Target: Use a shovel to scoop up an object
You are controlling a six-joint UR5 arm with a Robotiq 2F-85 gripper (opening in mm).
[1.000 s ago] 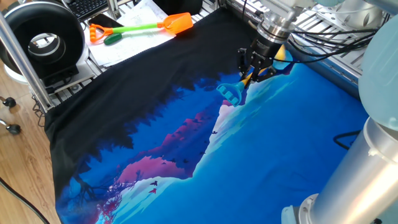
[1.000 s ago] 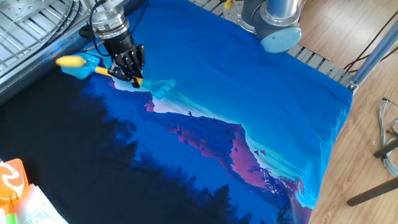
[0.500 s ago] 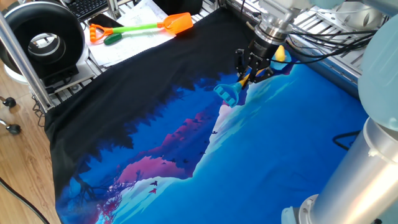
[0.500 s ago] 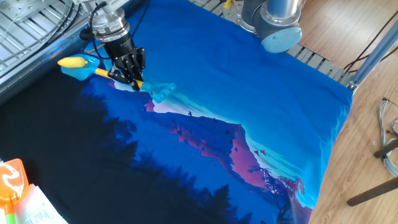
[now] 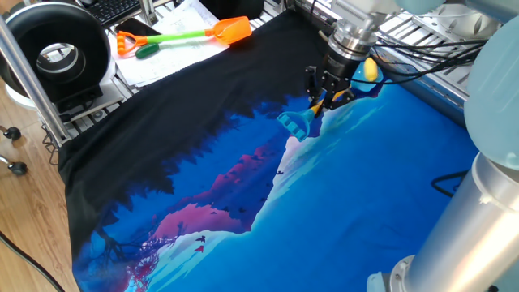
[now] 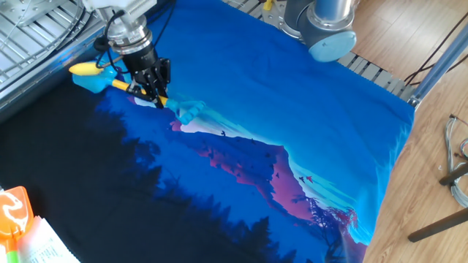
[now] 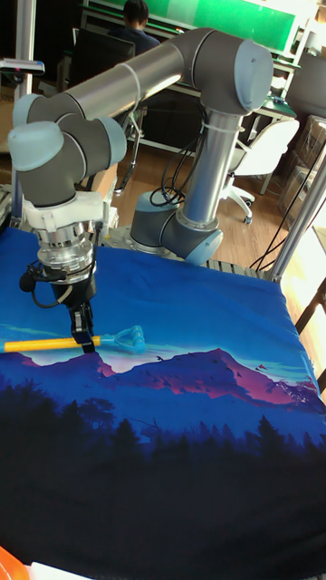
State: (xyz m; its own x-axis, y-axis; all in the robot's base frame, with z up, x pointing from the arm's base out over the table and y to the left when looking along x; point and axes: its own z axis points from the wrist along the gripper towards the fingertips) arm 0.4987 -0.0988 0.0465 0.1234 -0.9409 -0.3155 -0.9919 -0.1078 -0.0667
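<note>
The tool (image 6: 156, 93) is clenched on the yellow shaft of the shovel (image 6: 135, 88), close to the D-shaped handle end. The small yellow object (image 6: 85, 70) is already sitting on the light-blue blade, at the far end of the shaft from the tool, toward the back edge of the bench (image 6: 307, 124). From the other fixed camera the object (image 5: 370, 70) shows just behind the tool (image 5: 323, 99), with the blade mostly in view beside the wrist.

The shovel's long axis runs nearly level and roughly along the cloth, handle pointing toward the middle of the bench, blade pointing away. In the tall view the shaft (image 7: 50, 344) looks about horizontal. I judge the load depends on that blade end staying level or slightly raised; any dip that way could roll the object off.
</note>
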